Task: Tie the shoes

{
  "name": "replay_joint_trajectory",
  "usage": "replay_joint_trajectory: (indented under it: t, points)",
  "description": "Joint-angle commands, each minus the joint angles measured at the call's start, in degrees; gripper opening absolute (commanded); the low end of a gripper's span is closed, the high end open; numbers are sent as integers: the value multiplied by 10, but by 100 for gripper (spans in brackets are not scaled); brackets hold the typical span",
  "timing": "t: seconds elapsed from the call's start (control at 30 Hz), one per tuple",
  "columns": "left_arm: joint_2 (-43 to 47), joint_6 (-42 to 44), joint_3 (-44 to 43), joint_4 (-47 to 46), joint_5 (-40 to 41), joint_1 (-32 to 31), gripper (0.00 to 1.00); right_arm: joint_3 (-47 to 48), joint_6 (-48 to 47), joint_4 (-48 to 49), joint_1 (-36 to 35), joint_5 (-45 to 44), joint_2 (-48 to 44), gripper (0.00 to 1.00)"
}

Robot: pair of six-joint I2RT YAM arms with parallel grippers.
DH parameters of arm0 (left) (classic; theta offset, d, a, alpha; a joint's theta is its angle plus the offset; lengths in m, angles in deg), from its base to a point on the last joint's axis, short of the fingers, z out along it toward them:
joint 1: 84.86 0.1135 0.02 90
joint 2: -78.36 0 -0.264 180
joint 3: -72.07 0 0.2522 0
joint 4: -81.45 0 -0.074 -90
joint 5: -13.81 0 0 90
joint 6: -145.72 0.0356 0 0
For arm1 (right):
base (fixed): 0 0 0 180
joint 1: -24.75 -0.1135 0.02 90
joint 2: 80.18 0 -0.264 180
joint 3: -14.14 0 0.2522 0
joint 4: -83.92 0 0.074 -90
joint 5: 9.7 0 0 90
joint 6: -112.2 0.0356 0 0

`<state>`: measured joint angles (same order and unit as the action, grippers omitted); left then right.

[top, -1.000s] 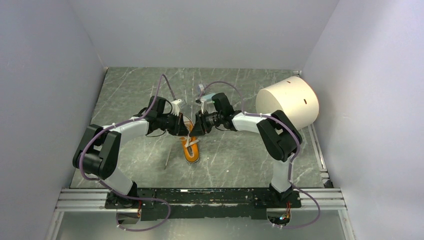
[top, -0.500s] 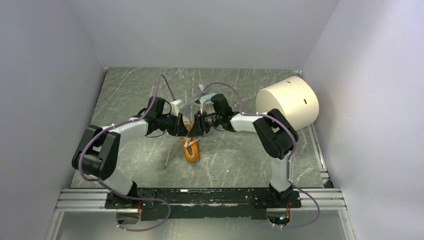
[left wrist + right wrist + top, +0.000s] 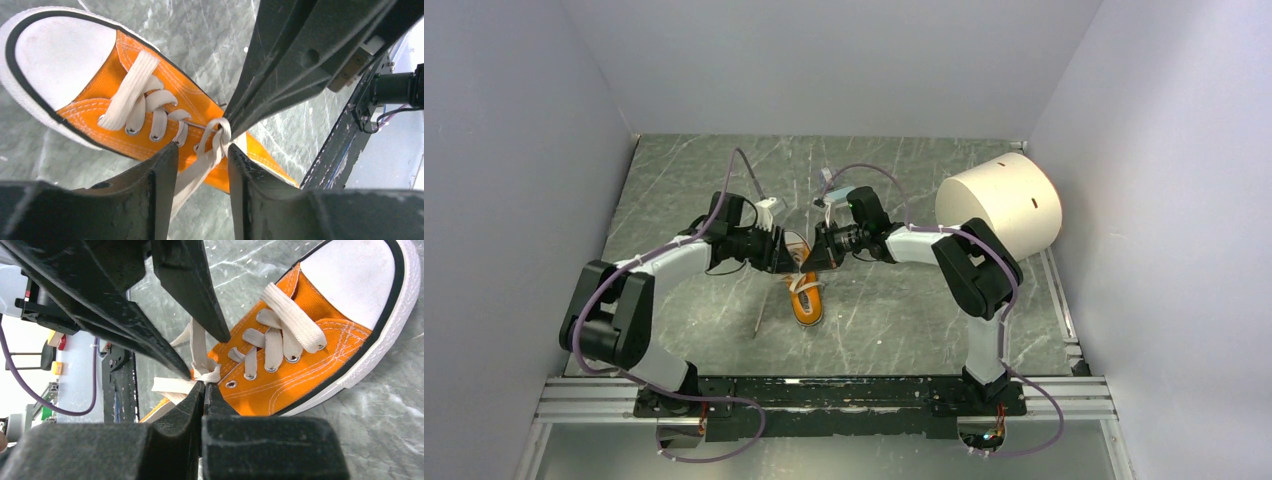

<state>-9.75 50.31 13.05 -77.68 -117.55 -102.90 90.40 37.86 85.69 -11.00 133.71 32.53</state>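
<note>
Light: we found it bright and even, from overhead.
Shadows: soft and faint under the sneaker (image 3: 150, 115).
Focus: the sneaker was sharp, the near fingers (image 3: 150, 200) blurred (both wrist views).
Glare: the toe cap (image 3: 350, 280) washed pale.

Cream cylinder (image 3: 999, 205), dark marbled tabletop (image 3: 904, 310)
</note>
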Motion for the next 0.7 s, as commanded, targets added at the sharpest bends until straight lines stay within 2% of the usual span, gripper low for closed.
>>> replay_joint_trajectory:
  t: [0.0,0.2,0.33,0.47,0.53,0.6,0.67]
  points:
    - [37,14,-7,44,-6,17,54,-2,-17,-4,-3,-1,-15,0]
    - [24,30,-17,100,22,31,66,8,-26,-25,-3,-5,-16,0]
    - [5,42,-33,141,39,34,65,8,-29,-34,-3,-13,-21,0]
    - [4,47,-44,168,65,34,54,15,-36,-67,-3,-30,-28,0]
    - [12,47,-44,172,73,34,44,18,-42,-90,-3,-43,-36,1]
    - [16,47,-44,175,79,34,30,21,-47,-117,-5,-53,-49,0]
    - [19,47,-45,172,76,34,13,27,-51,-148,-7,-66,-60,0]
